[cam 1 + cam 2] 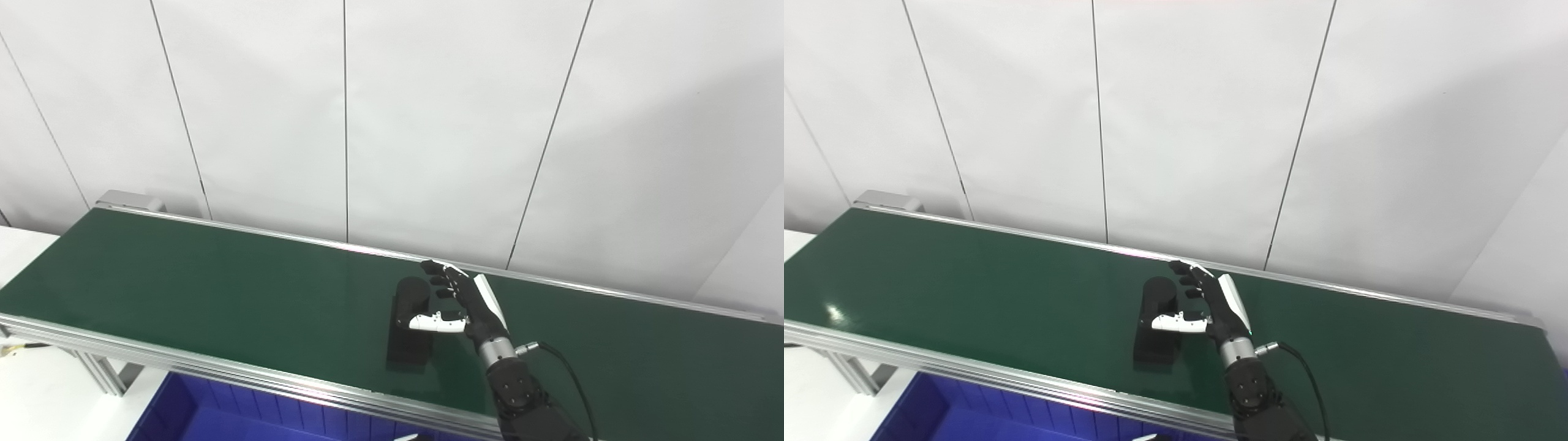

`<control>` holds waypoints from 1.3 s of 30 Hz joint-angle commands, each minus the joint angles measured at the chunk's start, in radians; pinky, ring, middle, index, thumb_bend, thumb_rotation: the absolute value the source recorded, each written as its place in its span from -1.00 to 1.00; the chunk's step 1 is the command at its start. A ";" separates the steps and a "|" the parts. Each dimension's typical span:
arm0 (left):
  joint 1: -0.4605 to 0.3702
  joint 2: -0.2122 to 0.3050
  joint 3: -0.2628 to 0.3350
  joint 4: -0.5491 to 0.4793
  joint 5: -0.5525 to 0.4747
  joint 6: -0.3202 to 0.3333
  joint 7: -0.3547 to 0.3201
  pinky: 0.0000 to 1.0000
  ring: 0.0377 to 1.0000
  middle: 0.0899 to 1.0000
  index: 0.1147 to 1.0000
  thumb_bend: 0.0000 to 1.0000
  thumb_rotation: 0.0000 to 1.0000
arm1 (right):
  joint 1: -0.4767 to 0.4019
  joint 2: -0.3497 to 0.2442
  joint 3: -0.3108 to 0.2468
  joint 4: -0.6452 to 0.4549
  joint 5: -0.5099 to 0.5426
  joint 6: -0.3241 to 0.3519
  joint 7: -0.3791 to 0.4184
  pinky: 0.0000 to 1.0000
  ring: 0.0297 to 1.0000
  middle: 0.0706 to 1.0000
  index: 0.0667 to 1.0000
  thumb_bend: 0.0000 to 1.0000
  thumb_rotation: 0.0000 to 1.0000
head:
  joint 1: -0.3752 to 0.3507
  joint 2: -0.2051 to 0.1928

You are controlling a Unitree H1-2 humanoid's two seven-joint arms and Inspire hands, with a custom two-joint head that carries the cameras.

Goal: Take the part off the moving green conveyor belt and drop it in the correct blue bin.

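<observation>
While the right hand (465,300) spreads wide beside the black part (409,324), green belt (184,282) lies bare leftward; blue bin (202,413) sits below its near rail.

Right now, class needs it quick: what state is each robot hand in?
Left hand: not in view.
Right hand: open, fingers spread beside the black cylindrical part on the green conveyor belt, not yet gripping it.

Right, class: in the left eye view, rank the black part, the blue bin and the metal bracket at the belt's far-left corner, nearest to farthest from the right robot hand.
1. Black part: on the green belt, immediately left of the right robot hand.
2. Blue bin: below the belt's near edge, lower left.
3. Metal bracket: far-left corner of the belt, by the wall.
</observation>
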 commanded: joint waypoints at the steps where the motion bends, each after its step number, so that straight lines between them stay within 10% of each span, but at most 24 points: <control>1: -0.009 0.005 -0.004 -0.023 0.008 -0.035 0.016 0.45 0.63 0.65 0.58 1.00 0.81 | -0.055 0.015 -0.013 0.000 0.000 -0.033 -0.055 -0.07 -0.08 -0.02 0.09 0.14 -0.98 | -0.001 0.001; 26: 0.000 0.012 0.000 -0.041 0.013 -0.035 0.011 0.45 0.62 0.64 0.58 1.00 0.83 | -0.046 -0.025 -0.015 0.004 -0.043 -0.032 -0.080 -0.17 -0.18 -0.09 -0.04 0.03 -1.00 | -0.031 0.018; 39: -0.005 -0.004 0.023 -0.045 -0.023 -0.035 -0.025 0.46 0.64 0.66 0.60 0.97 0.83 | 0.099 -0.116 -0.043 -0.495 -0.010 -0.007 0.056 -0.21 -0.18 -0.10 -0.04 0.04 -1.00 | -0.116 0.045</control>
